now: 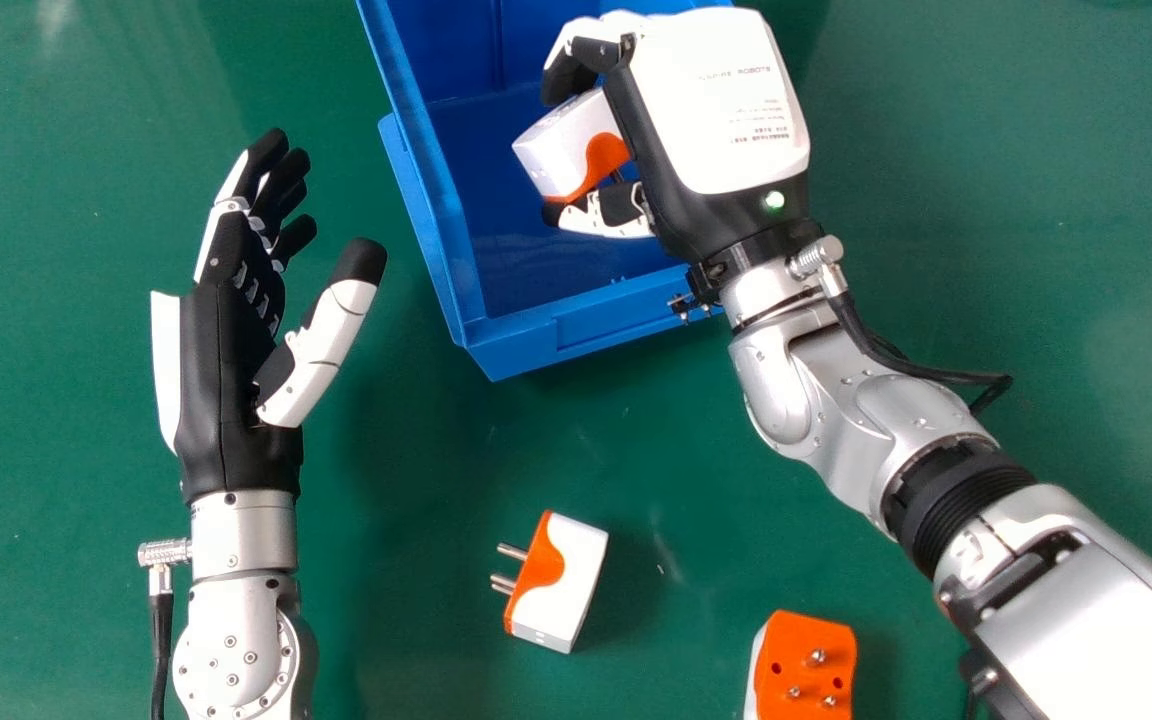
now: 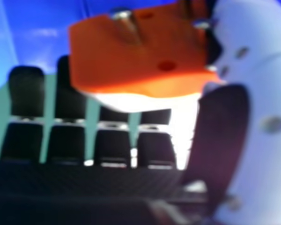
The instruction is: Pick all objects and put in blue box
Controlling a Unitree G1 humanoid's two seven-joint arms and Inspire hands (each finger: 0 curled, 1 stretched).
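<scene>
Over the blue box [image 1: 516, 345], right hand [image 1: 706, 110] curled round an orange-and-white adapter [image 1: 571, 150].

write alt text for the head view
The robot's right hand holds a white and orange plug over a blue box. On the green table, a second plug points its prongs left; a third plug lies prongs up. The open left hand is left of the box.

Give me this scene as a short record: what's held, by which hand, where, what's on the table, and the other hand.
held: orange and white plug adapter
held by: right hand, curled round it
where: over the blue box
on green table: sideways-pinned adapter; upward-pinned adapter
left hand: open, empty, beside the box
</scene>
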